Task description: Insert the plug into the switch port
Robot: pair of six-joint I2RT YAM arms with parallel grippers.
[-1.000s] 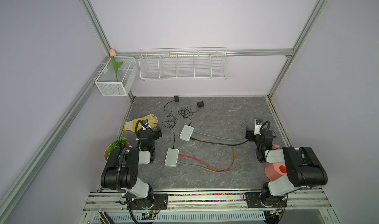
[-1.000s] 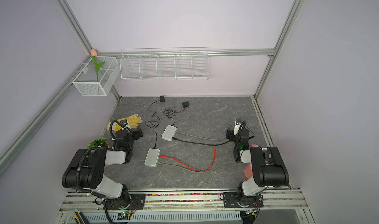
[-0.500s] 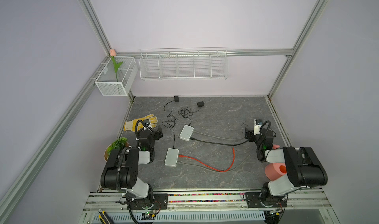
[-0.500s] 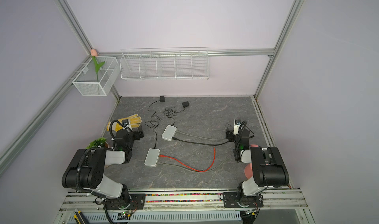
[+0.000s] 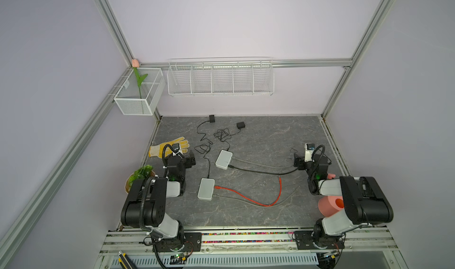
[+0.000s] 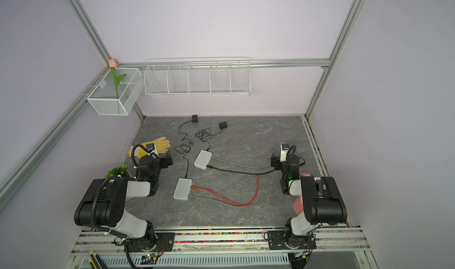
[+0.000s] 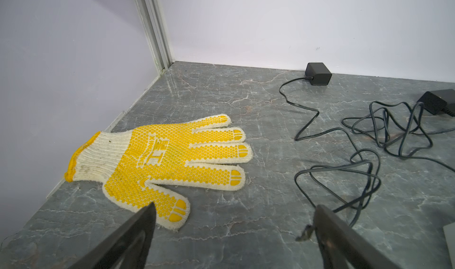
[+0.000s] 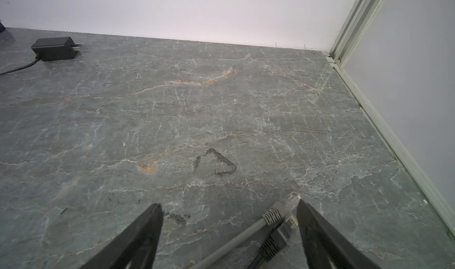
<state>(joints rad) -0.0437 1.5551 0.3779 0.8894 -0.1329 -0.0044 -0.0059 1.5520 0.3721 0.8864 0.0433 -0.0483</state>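
Two white switches lie mid-table in both top views, the farther switch (image 5: 224,159) and the nearer switch (image 5: 206,192). A grey and a black cable run from the farther switch to my right gripper (image 5: 298,161). Its fingers stand open, low over the table. The grey plug (image 8: 283,208) and the black plug (image 8: 278,238) lie loose on the table beside one finger. A red cable (image 5: 246,197) leaves the nearer switch; its free plug (image 5: 280,179) lies on the table. My left gripper (image 7: 234,211) is open and empty by the glove's thumb.
A yellow dotted glove (image 7: 172,162) lies at the left wall. Black power adapters (image 7: 317,73) and tangled thin cords (image 7: 384,137) sit toward the back. A pink roll (image 5: 330,205) stands by the right arm, a green plant (image 5: 140,174) by the left arm. Wire baskets (image 5: 220,78) hang on the walls.
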